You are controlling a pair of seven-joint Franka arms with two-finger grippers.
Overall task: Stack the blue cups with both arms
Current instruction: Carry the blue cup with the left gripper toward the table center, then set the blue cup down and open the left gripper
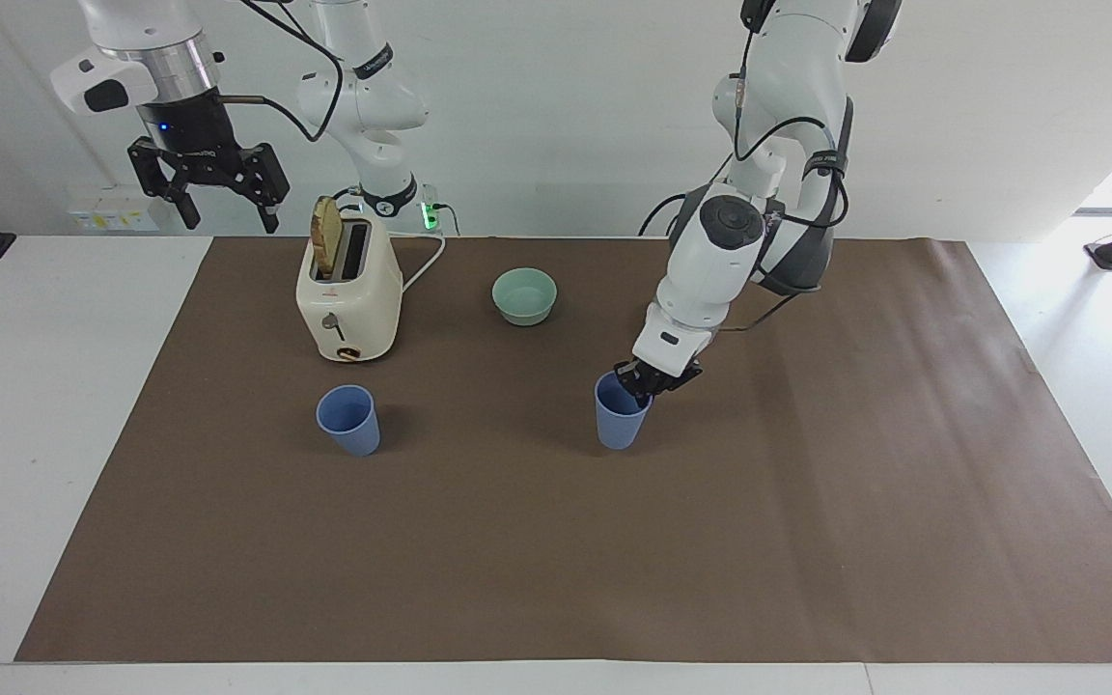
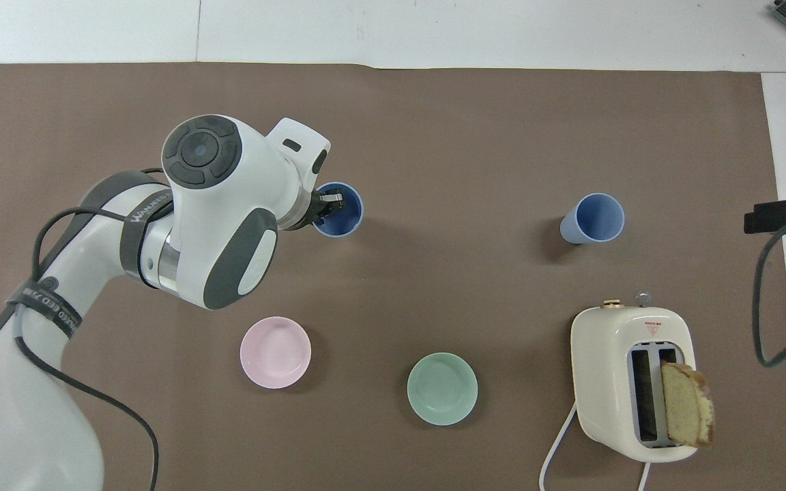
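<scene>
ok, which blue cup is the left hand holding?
The blue cup nearest the pink bowl: the left hand grips its rim. The other blue cup, by the toaster, stands untouched.

Glossy white jointed shells on the left arm (image 2: 219, 218), broken by dark grey oval panels and a round grey cap. Wrapped in black cable under a lettered strap. Right arm (image 1: 146, 58) white too, with ribbed silver collar, blue light, black right gripper (image 1: 223, 198).

Left pincer (image 1: 646, 384) clamped, right pincer (image 1: 225, 198) spread.
</scene>
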